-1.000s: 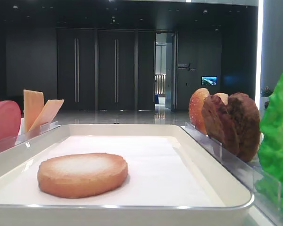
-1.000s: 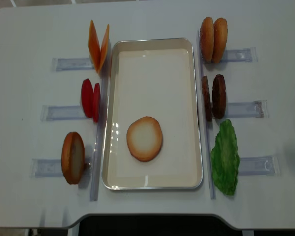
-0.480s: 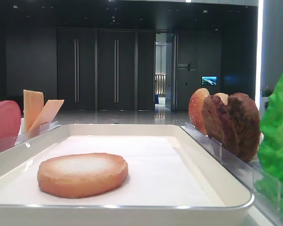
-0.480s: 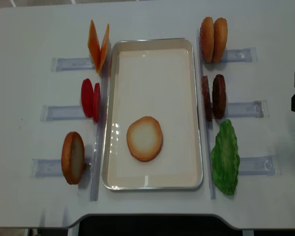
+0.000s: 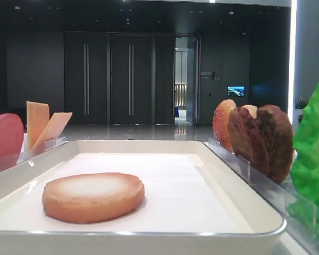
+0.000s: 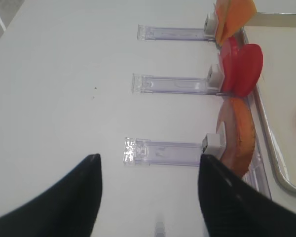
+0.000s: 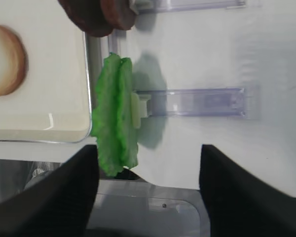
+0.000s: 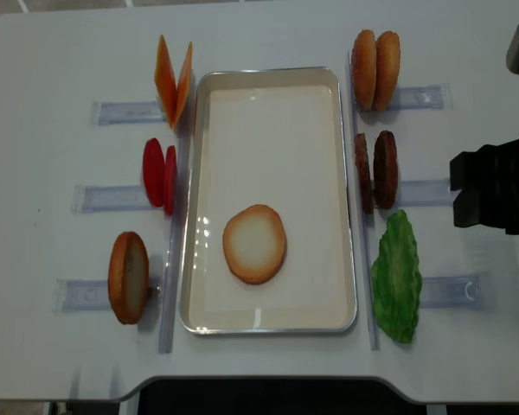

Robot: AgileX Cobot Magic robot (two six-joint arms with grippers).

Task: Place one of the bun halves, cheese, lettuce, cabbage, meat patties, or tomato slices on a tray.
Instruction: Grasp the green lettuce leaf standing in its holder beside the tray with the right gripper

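Observation:
One of the bun halves [image 8: 254, 244] lies flat on the white tray [image 8: 268, 82]. More bun halves stand at the tray's left [image 8: 128, 277] and far right [image 8: 374, 69]. The cheese [image 8: 173, 79] and tomato slices [image 8: 160, 173] stand on the left, the meat patties [image 8: 376, 170] and lettuce [image 8: 396, 277] on the right. My right gripper [image 7: 148, 148] is open and empty, high above the table, right of the lettuce [image 7: 116, 113]. My left gripper [image 6: 149, 160] is open and empty, left of the left bun half [image 6: 237, 133].
Clear plastic holders [image 8: 432, 290] lie across the table on both sides of the tray and prop up the food. The right arm [image 8: 493, 186] hangs over the table's right edge. The table's front edge [image 7: 153, 190] is just beneath the right gripper.
The right arm has come into the overhead view from the right edge and moved left towards the patties and lettuce. The food and the left gripper have not moved.

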